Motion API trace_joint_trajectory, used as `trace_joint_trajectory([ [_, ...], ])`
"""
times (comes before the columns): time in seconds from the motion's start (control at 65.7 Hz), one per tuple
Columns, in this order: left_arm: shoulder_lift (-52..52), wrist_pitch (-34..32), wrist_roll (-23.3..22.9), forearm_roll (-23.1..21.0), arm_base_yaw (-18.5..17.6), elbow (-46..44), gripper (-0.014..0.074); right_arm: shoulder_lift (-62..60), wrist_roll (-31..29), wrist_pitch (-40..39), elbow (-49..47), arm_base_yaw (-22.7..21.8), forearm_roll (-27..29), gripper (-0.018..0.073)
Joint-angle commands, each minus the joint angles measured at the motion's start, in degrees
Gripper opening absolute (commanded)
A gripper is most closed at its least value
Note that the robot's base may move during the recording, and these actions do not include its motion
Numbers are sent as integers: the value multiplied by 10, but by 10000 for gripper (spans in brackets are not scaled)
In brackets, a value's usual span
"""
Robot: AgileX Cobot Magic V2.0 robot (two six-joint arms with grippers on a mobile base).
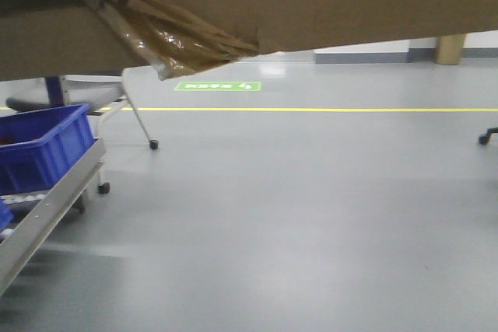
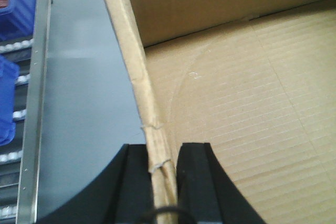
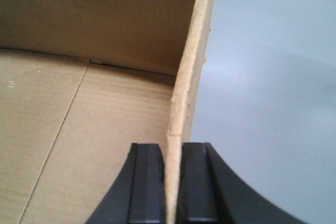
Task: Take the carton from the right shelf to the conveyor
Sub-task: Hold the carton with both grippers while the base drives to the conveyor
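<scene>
Front view: carton hung across the top of frame, its underside and tape wad showing, well clear of the grey floor. It was carried, not resting. The conveyor rail and a blue bin lay low left.

Left wrist: left gripper pinched tight on the carton's left wall, one finger inside and one outside, so the thin cardboard edge took the load.

Right wrist: right gripper clamped likewise on the opposite wall, bare floor beyond. The opposed grips likely kept the wide box level.
</scene>
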Motion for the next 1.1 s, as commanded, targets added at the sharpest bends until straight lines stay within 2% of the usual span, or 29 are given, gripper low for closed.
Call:
trace_joint_trajectory([
  [0.0,-4,-38,8,-36,-8,-2,-12,-7,-6,-60,-4,5,24,-70],
  [1.081,-4,-38,8,-36,-8,-2,-12,-7,-6,-60,-4,5,24,-70],
])
